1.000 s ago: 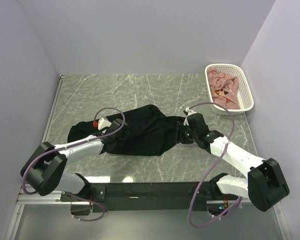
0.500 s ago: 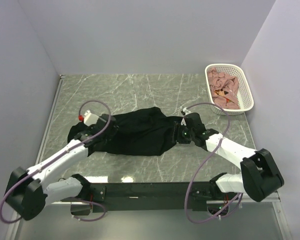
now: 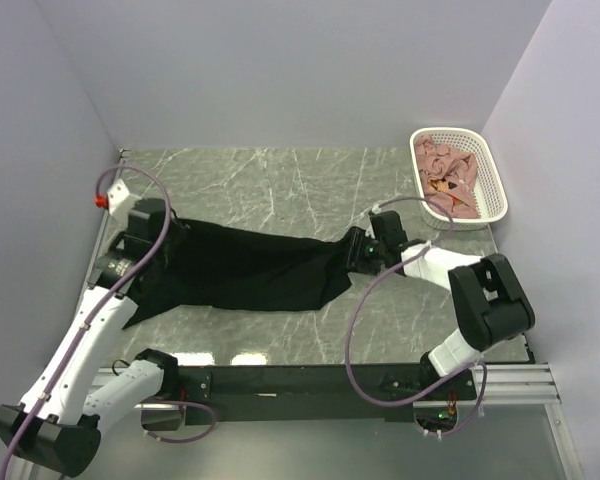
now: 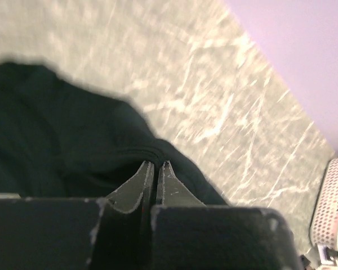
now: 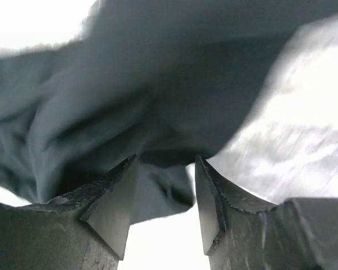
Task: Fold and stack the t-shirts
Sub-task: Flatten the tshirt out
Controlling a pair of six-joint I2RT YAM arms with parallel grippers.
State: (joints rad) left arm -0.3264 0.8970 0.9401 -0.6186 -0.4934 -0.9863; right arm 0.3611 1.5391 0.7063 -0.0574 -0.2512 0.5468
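A large black t-shirt (image 3: 250,270) lies stretched across the middle of the marble table (image 3: 280,180). At its far-left end my left gripper (image 3: 170,228) is shut on a fold of the black cloth; in the left wrist view the fingertips (image 4: 148,169) pinch that dark fold. My right gripper (image 3: 350,252) sits at the shirt's right end with its jaws apart. In the right wrist view the black t-shirt (image 5: 158,84) bunches in front of the right gripper (image 5: 163,166) and a flap hangs between its fingers. Pink t-shirts (image 3: 448,176) lie crumpled in the basket.
A white lattice basket (image 3: 492,185) stands at the back right corner against the right wall. Walls close in the table at the left, back and right. Bare marble shows behind the shirt and in front of it.
My left arm has swung out to the far left and back with the shirt's end, drawing the crumpled cloth into a long flat shape. The right gripper shifted slightly toward the back.
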